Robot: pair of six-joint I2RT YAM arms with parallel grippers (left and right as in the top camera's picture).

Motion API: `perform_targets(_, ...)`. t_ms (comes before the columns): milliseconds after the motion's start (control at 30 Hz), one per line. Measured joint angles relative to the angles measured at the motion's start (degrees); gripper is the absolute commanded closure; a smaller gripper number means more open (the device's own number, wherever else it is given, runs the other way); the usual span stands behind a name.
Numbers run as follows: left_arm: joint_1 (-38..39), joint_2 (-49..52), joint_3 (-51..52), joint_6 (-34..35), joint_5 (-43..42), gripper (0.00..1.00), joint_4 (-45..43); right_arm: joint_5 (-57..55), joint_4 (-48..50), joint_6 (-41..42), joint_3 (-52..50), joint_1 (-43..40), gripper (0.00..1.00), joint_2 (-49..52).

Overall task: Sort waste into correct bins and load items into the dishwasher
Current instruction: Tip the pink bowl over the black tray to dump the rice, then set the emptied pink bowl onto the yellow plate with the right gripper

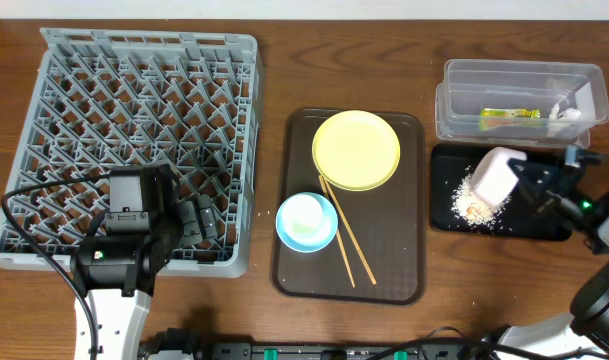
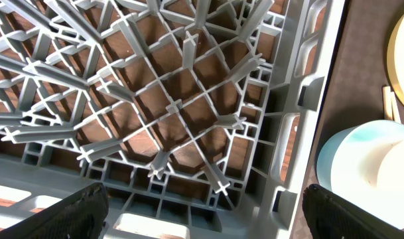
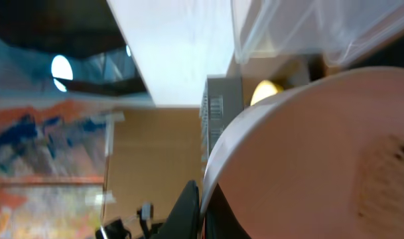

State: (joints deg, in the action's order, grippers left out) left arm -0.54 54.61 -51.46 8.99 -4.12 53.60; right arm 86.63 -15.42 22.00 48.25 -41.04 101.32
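My right gripper (image 1: 524, 180) is shut on the rim of the white bowl (image 1: 492, 176) and holds it tipped on its side over the black tray (image 1: 544, 225). Beige crumbs (image 1: 474, 208) lie on that tray under the bowl. In the right wrist view the bowl (image 3: 308, 153) fills the right half of the frame, with my fingers (image 3: 203, 206) pinching its rim. The clear tub (image 1: 454, 110) holds the green-and-orange wrapper (image 1: 509, 116) and the white scrap (image 1: 566, 112). My left gripper (image 1: 199, 222) is open and empty over the front right corner of the grey dish rack (image 1: 134, 100), as the left wrist view (image 2: 205, 219) also shows.
A brown serving tray (image 1: 404, 260) in the middle carries the yellow plate (image 1: 356, 150), the light blue bowl (image 1: 284, 232) with the small white cup (image 1: 304, 215) in it, and the chopsticks (image 1: 344, 235). The rack (image 2: 182, 106) holds no dishes.
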Motion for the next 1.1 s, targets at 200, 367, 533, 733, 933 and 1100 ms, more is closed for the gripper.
perform_targets(200, 0.00, 0.00, 0.00, 0.00, 0.00, 0.05, 0.00, 0.44, 10.88, 10.16, -0.09, -4.20, 0.99, 0.00)
perform_targets(367, 0.00, 0.00, 0.00, 0.00, 0.00, 0.05, 0.00, 0.74, 11.85, 14.25, -0.09, -3.43, 0.99, 0.00)
perform_targets(533, 0.00, 0.00, 0.00, 0.00, 0.00, 0.05, 0.00, 0.85, 11.91, 15.39, -0.09, 2.16, 0.99, 0.00)
perform_targets(733, 0.00, 0.00, 0.00, 0.00, 0.00, 0.05, 0.00, 0.74, 13.16, 15.56, -0.09, 9.81, 0.99, 0.00)
perform_targets(933, 0.00, 0.00, 0.00, 0.00, 0.02, 0.05, 0.00, -1.20, 13.40, 15.93, -0.09, 15.28, 0.99, -1.75)
perform_targets(1100, 0.00, 0.00, 0.00, 0.00, 0.00, 0.05, 0.00, -6.93, 17.03, 16.61, 0.20, 19.89, 0.99, -10.78)
